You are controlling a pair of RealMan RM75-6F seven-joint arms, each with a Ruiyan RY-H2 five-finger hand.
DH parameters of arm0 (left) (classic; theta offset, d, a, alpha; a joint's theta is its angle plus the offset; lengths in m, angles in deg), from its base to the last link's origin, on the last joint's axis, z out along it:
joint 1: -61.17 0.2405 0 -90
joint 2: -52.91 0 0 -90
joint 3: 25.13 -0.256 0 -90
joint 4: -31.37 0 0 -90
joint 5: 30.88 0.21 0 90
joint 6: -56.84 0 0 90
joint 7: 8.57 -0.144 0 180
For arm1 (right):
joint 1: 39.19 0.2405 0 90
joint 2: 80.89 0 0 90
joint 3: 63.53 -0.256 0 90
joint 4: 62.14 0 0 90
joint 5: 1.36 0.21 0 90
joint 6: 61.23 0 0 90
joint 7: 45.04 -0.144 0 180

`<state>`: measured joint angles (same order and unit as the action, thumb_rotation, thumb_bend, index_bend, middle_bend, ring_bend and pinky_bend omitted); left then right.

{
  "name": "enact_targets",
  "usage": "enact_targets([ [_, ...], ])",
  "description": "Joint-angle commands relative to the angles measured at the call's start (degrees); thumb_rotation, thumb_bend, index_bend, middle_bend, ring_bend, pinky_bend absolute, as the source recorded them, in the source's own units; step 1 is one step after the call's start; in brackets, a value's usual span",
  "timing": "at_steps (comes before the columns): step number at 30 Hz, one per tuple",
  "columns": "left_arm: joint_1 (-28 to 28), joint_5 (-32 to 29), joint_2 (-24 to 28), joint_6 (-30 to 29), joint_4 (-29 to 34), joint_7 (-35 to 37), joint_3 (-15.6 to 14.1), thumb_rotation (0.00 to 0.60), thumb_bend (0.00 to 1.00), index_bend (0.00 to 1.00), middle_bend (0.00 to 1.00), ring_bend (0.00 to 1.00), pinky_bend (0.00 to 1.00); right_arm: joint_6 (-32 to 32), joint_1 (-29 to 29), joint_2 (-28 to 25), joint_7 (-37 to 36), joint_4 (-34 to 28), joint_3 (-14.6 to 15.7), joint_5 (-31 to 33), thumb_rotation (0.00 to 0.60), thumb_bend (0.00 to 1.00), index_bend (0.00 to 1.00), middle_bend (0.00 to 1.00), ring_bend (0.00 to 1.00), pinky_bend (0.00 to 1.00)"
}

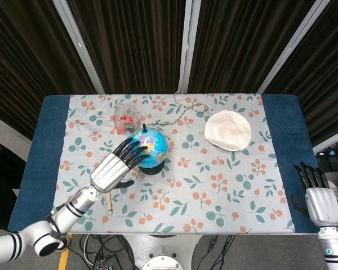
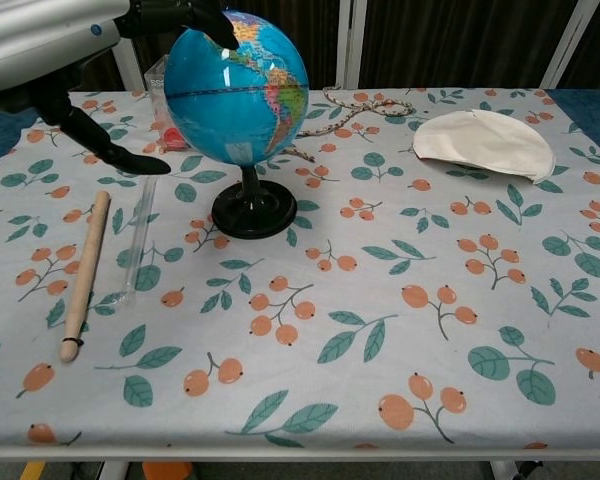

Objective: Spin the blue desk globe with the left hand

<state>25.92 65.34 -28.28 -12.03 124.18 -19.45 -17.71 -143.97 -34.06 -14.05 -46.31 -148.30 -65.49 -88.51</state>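
Note:
The blue desk globe (image 1: 152, 144) (image 2: 242, 90) stands on a black round base (image 2: 254, 210) left of the table's middle. My left hand (image 1: 114, 166) (image 2: 70, 45) reaches over it from the left with its fingers spread. The black fingertips (image 2: 212, 22) rest on the upper left of the globe's surface. The thumb (image 2: 115, 155) hangs apart, below and to the left. My right hand (image 1: 316, 197) hovers at the table's front right corner, holding nothing, fingers straight.
A wooden stick (image 2: 85, 272) and a clear glass rod (image 2: 138, 240) lie left of the globe. A small clear box with red contents (image 1: 125, 117) sits behind it. A rope (image 2: 365, 108) and a white cloth cap (image 2: 488, 142) lie at the back right.

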Motion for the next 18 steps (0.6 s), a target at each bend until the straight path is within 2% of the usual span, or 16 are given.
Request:
enact_targets([
  [1, 0.3, -0.2, 0.4, -0.5, 0.1, -0.2, -0.3, 0.6, 0.12, 0.19, 0.12, 0.04, 0.04, 0.1, 0.0, 0.1, 0.1, 0.0, 0.0, 0.1, 0.6, 0.33, 0.0, 0.0, 0.0, 0.0],
  [5, 1.2, -0.4, 1.4, -1.8, 0.4, -0.7, -0.8, 0.6, 0.12, 0.19, 0.14, 0.04, 0.04, 0.2, 0.1, 0.2, 0.2, 0.0, 0.0, 0.1, 0.6, 0.33, 0.0, 0.0, 0.0, 0.0],
  [9, 2.6, -1.9, 2.6, -2.9, 0.9, -1.5, -1.2, 0.6, 0.12, 0.19, 0.23, 0.04, 0.04, 0.2, 0.1, 0.1, 0.4, -0.1, 0.0, -0.1, 0.6, 0.33, 0.0, 0.0, 0.0, 0.0],
  [18, 4.5, -1.5, 3.9, -7.4, 0.3, 0.8, -0.8, 0.6, 0.12, 0.19, 0.2, 0.04, 0.04, 0.5, 0.3, 0.2, 1.1, -0.6, 0.1, -0.1, 0.6, 0.33, 0.0, 0.0, 0.0, 0.0],
])
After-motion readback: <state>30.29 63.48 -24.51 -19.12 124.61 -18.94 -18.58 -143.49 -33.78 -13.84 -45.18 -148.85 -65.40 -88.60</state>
